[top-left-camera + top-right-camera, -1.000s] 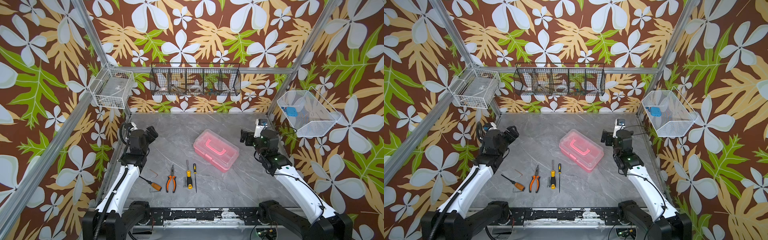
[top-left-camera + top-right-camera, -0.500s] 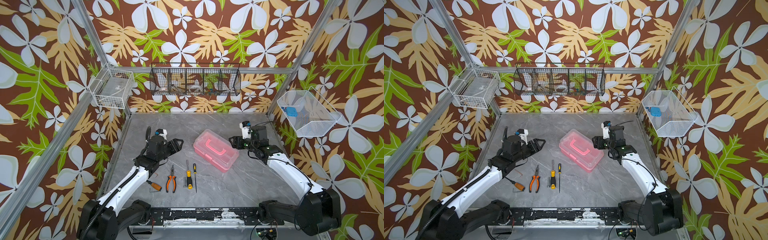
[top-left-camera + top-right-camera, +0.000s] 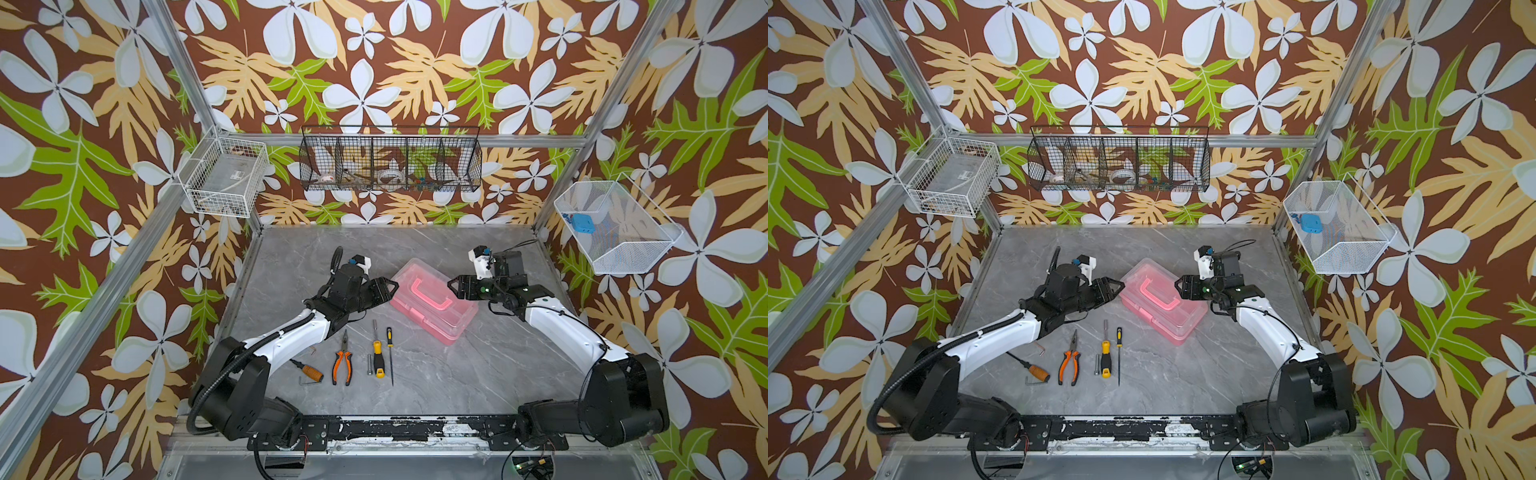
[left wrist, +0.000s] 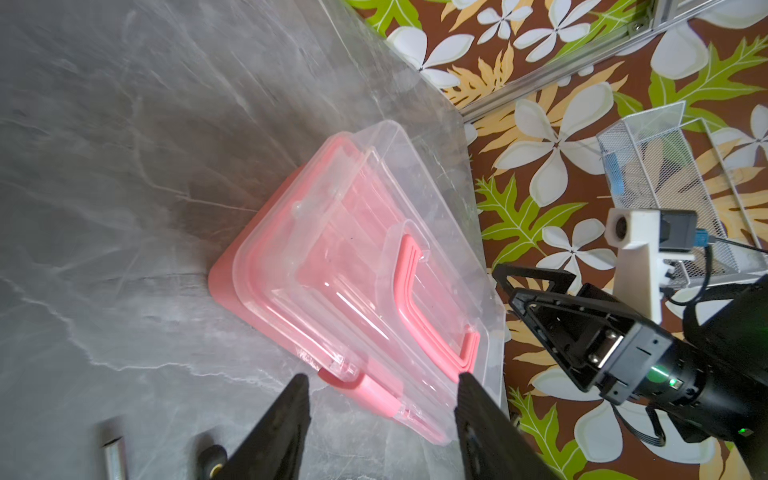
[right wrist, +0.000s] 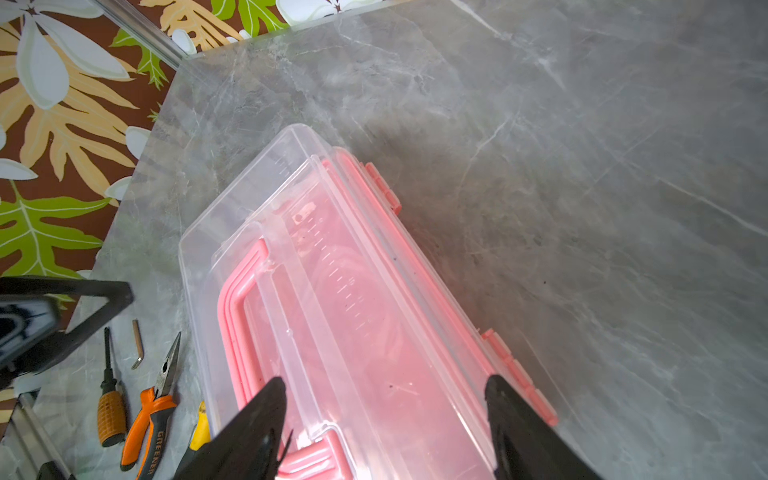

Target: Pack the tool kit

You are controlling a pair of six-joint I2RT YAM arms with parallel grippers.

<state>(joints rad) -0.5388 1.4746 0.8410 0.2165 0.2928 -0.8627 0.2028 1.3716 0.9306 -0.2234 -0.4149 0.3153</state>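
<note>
The tool kit's pink case (image 3: 434, 299) (image 3: 1163, 301) with a clear lid and pink handle lies shut and slantwise mid-table. My left gripper (image 3: 388, 286) (image 4: 380, 376) is open at its left end, with the pink end latch (image 4: 365, 388) showing between the jaws, not touching. My right gripper (image 3: 453, 286) (image 5: 384, 380) is open over the opposite end, jaws astride the lid (image 5: 353, 311). In front of the case lie the orange-black pliers (image 3: 341, 361) (image 5: 153, 399), a yellow-black screwdriver (image 3: 377, 357), a thin one (image 3: 390, 353) and a metal bit (image 3: 368, 365).
An orange-handled screwdriver (image 3: 309, 370) and a hex key (image 3: 307, 380) lie by my left arm. A black wire basket (image 3: 390, 166) hangs on the back wall. White wire baskets hang on the left wall (image 3: 226, 183) and the right wall (image 3: 615, 226).
Both arms have swung in from the table's sides to the two ends of the case. The left jaws have narrowed. The case and tools have not moved.
</note>
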